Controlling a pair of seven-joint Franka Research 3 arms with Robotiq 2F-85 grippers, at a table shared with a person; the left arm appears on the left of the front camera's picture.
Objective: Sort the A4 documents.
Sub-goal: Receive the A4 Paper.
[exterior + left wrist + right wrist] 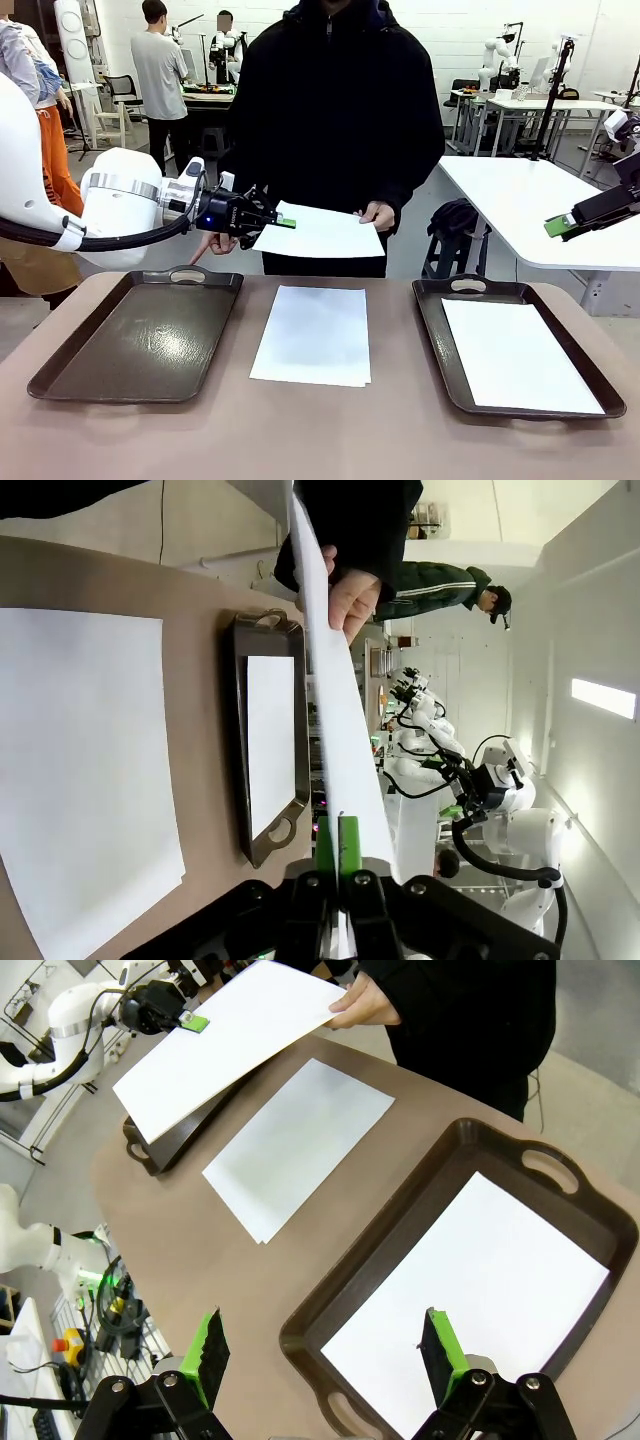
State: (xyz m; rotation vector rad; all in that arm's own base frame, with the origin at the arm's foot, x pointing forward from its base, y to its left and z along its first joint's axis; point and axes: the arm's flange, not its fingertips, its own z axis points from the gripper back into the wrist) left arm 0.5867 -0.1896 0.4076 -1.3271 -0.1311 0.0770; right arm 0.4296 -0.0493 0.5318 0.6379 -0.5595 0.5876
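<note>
**A:** What lies where?

**B:** The brown table (300,440) carries two dark brown handled plastic trays. The left tray (140,340) is bare. The right tray (432,330) holds one thin white A4 paper sheet (515,355) lying flat. A second white sheet (312,335) lies on the table between the trays. A third, raised sheet (325,235) hangs above the table's far edge, with the person's hand (378,215) on one side of it.

**B:** The left end effector (285,222) is clenched on that raised sheet's opposite edge, its green pads pinching the paper. The right end effector (322,1345) stands released and empty above the right tray.

**A:** So how should the handover go?

**B:** Don't pull while the person's fingers grip. Thin paper held at both ends may tear or slide out of the pads. Once it is free it will likely droop from the single pinch. Carry it slowly and low, probably to the bare left tray. Let the loose end touch down first, then lay the sheet flat inside the rim.
</note>
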